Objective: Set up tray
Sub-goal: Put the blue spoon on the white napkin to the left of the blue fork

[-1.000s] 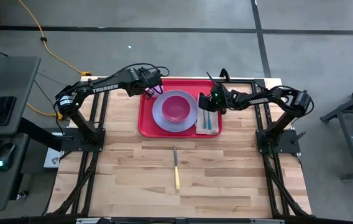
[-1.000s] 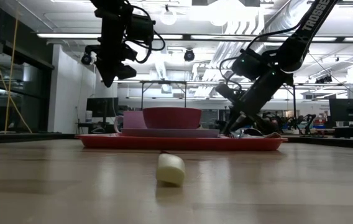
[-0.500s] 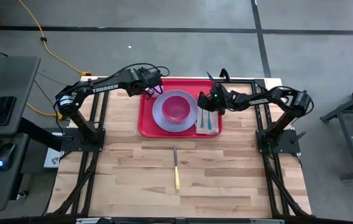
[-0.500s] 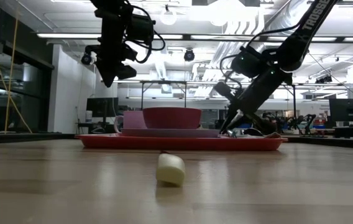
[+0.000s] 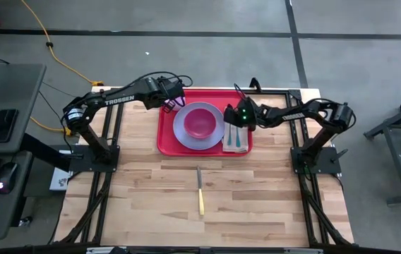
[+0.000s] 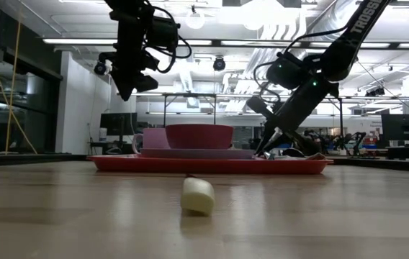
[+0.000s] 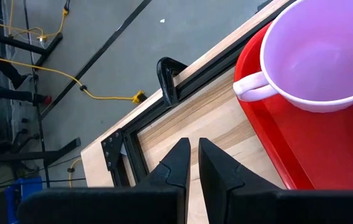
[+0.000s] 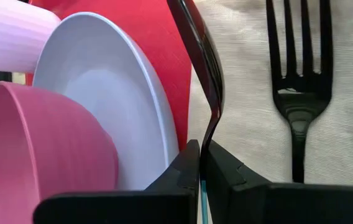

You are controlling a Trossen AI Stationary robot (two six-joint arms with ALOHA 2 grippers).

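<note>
The red tray (image 5: 166, 144) lies at the table's far middle. It carries a lavender plate (image 5: 183, 131) with a pink bowl (image 5: 200, 121) on it, a lavender cup (image 7: 313, 56) in its far left corner, and a beige napkin (image 5: 238, 143) on its right side. A black fork (image 8: 297, 93) lies on the napkin. My right gripper (image 5: 230, 118) stands over the napkin's left edge, shut on a black spoon (image 8: 196, 43). My left gripper (image 7: 194, 163) hangs slightly open above the tray's far left corner, beside the cup, and touches nothing. My right gripper pinches the black spoon's handle (image 8: 210, 130) between its two fingers. It comes slanting down from the table's right side, fingers along the handle. The spoon's bowl end points away from the fingers over the napkin's left edge; whether it rests there I cannot tell.
A knife (image 5: 200, 192) with a pale handle (image 6: 197, 196) lies on the bare wood nearer the front edge, pointing at the tray. A black clamp (image 7: 167, 78) grips the table's far edge by the left gripper. Open tabletop spreads to the left, right and front of the tray.
My right gripper has edged slightly toward the table's left, closer to the plate, staying shut on the spoon. The left arm has kept still.
</note>
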